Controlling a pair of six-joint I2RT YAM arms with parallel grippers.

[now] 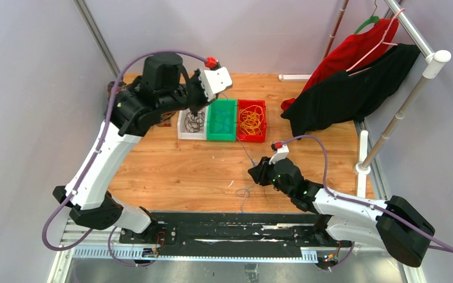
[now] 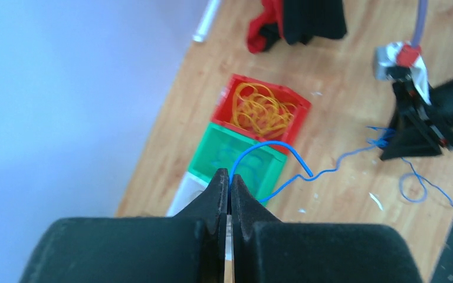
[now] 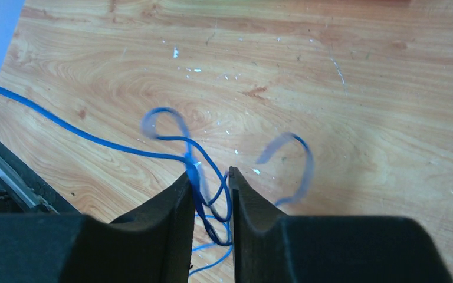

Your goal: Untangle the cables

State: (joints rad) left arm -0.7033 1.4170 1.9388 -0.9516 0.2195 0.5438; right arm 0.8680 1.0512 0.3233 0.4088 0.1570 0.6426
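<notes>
Blue cable (image 2: 269, 142) pinched tight in left gripper (image 2: 230, 184) above green bin (image 2: 211, 144). Near-right tangle sits between right gripper's (image 3: 210, 190) narrow fingers; grip unclear.

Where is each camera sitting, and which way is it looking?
Top view: high behind the robot, looking down on the wooden table; left arm and right arm show whole, with left tool and right tool.
Left wrist: on the left arm, looking past its shut tool across the red bin toward the right tool.
Right wrist: on the right arm, looking down at bare wood; its fingers show, slightly apart.
Shared: both wrist views catch the blue cable.
</notes>
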